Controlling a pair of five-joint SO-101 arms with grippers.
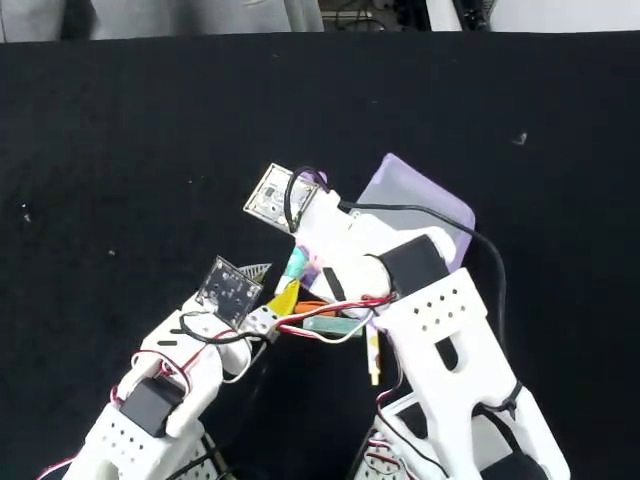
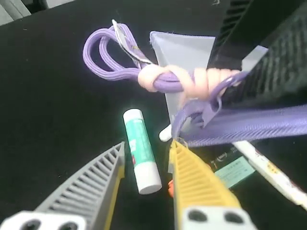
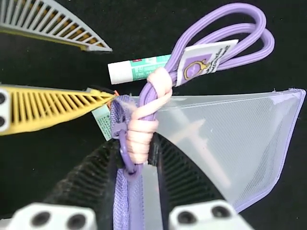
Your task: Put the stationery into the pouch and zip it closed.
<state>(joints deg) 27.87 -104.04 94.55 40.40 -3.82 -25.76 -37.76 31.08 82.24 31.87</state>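
While the right claw (image 3: 140,153) pinches the pouch (image 3: 230,139) at its zip end, the left claw (image 2: 146,145) stands partly open over the glue stick (image 2: 140,151), which lies on the table (image 2: 48,96) just beside the pouch. Pencil (image 2: 268,170) also looks outside. Judging by this, packing is barely begun and zipping is not yet done.

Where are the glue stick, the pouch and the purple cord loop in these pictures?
glue stick (image 2: 139,147), left wrist view, middle of its green label.
pouch (image 3: 230,139), right wrist view, its clear side panel.
purple cord loop (image 2: 115,73), left wrist view, its lower strands.
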